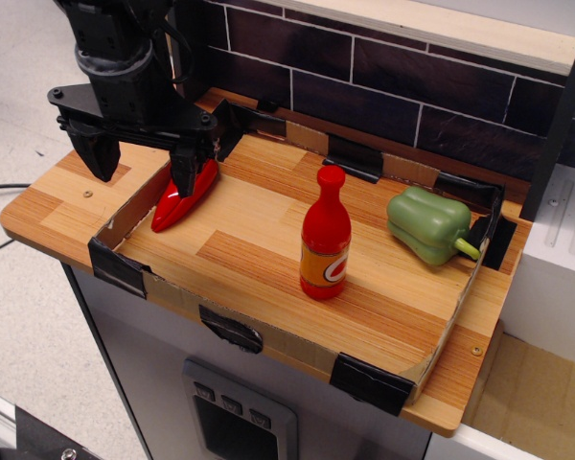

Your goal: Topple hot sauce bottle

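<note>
The hot sauce bottle [325,236] stands upright near the middle of the wooden tray [268,259]. It is glossy red with a round cap, a narrow neck and an orange label band with a white-and-red emblem. My gripper [142,165] hangs at the tray's left edge, well left of the bottle. Its black fingers are spread apart with nothing between them. The left finger [101,158] is outside the tray wall. The right finger [187,172] is over the top of a red chili pepper [182,199].
A green bell pepper [429,224] lies at the tray's right end. Low cardboard walls with black tape [371,382] rim the tray. A dark brick wall [383,86] stands behind. A white block [556,259] stands to the right.
</note>
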Motion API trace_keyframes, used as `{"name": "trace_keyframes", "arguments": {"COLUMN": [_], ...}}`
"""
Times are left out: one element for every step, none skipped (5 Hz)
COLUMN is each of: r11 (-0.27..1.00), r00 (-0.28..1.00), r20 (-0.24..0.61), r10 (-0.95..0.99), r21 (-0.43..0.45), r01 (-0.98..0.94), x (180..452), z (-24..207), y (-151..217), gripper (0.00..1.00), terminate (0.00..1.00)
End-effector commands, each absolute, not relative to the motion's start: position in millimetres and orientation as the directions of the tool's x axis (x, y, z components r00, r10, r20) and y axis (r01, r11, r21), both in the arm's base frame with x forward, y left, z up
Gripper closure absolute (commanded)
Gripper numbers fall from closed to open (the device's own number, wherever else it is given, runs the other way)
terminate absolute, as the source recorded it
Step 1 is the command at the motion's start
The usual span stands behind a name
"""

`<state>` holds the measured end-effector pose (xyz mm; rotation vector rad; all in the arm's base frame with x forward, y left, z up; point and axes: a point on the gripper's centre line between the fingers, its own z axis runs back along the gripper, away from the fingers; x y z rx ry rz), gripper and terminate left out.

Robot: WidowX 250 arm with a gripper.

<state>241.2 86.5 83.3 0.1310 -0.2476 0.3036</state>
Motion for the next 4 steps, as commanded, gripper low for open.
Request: {"name": "trace_keyframes", "arguments": {"r11": [0.946, 0.842, 0.705, 0.576], "r00": [0.924, 0.806, 0.659, 0.533], "r20": [0.26, 0.312, 0.316, 0.294], "r10": [0.279, 0.503, 0.682, 0.793], "r21": [0.09, 0.034, -0.043, -0.08], "r01": [-0.311, -0.539, -0.708, -0.813], "x": [241.2, 262.4, 282.2, 293.6], "z": [83.3, 93.6, 105.4, 115.5], "y": [86.5, 75.7, 65.1, 54.2], "gripper": [0.0, 0.0, 0.0, 0.0], "terminate": [0.0, 0.0, 0.0, 0.0]}}
